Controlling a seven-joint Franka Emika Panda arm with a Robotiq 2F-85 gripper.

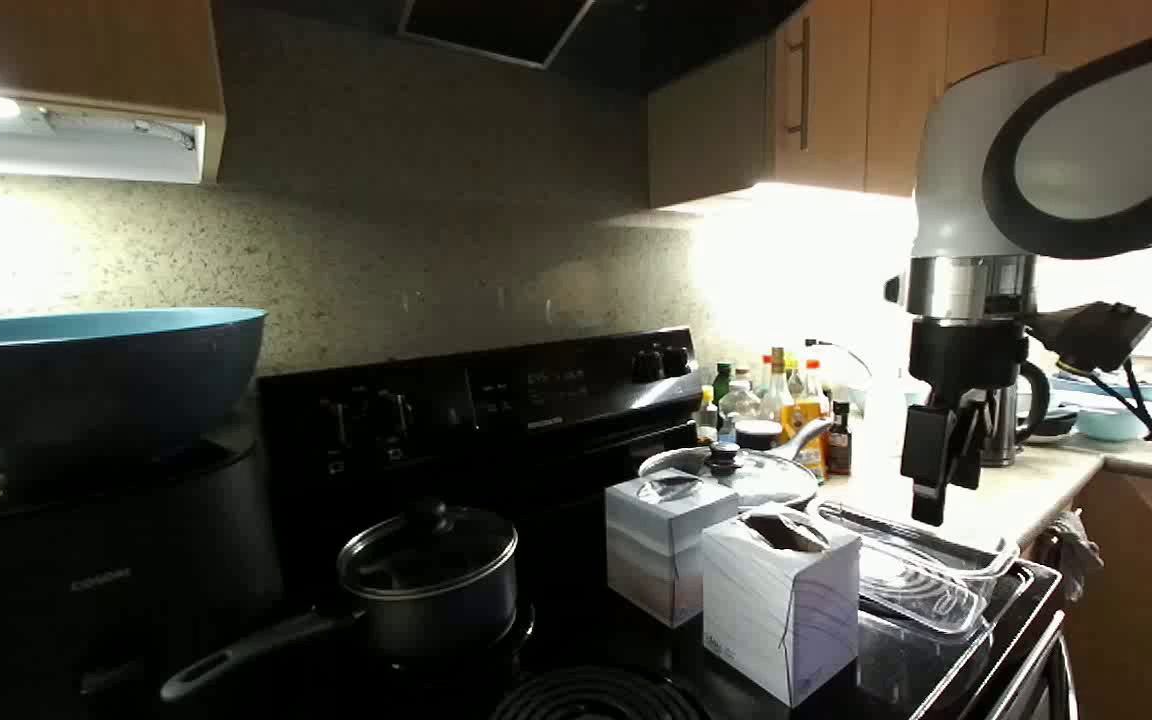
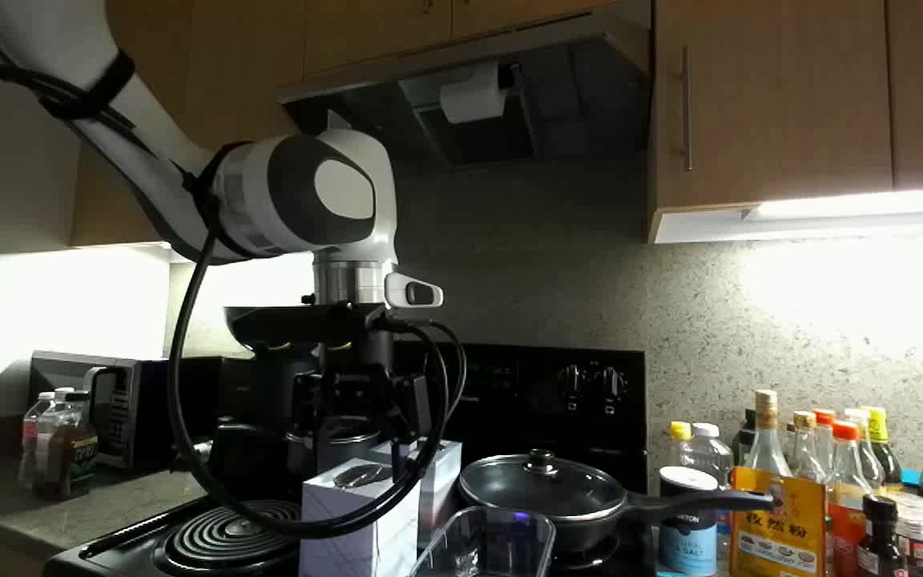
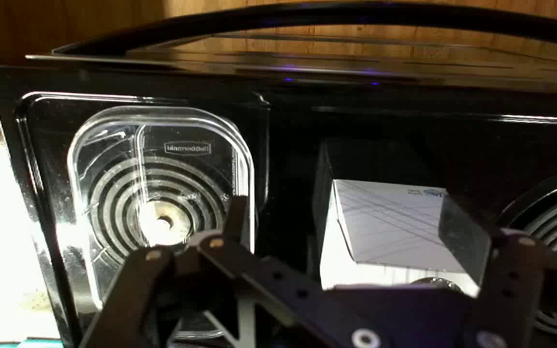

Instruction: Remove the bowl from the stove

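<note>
While the gripper (image 1: 941,500) hangs straight down over the right end of the stove (image 1: 576,600) in an exterior view, the bowl (image 1: 926,580) sits lower, at that same end, and honestly it looks more like a clear tub with rounded corners. Two tissue boxes (image 1: 816,620) stand just left of it, a lidded pan (image 1: 771,482) is behind them on the far side, and further left there's a dark pot (image 1: 441,610) with its long handle sticking out to the near left. Big teal basin (image 1: 116,400) way over on the left, sitting on a black appliance (image 1: 106,560), plus a bunch of bottles (image 1: 812,415) at the far right. In an exterior view the arm (image 2: 309,192) comes in from the left, a black cable (image 2: 309,529) loops low across a tissue box, and the bowl is on the near side, just right of the boxes. The lidded pan sits beyond it, handle out to the right toward a salt canister (image 2: 687,529), a yellow box (image 2: 778,517) and the bottles. On the left there's a coil burner (image 2: 229,533). In the wrist view the fingers (image 3: 237,217) are clearly spread wide, and a tissue box shows in the space between them. The bowl is on the left over another coil, rings visible right through its clear bottom, and the left finger covers a bit of its right edge.
</note>
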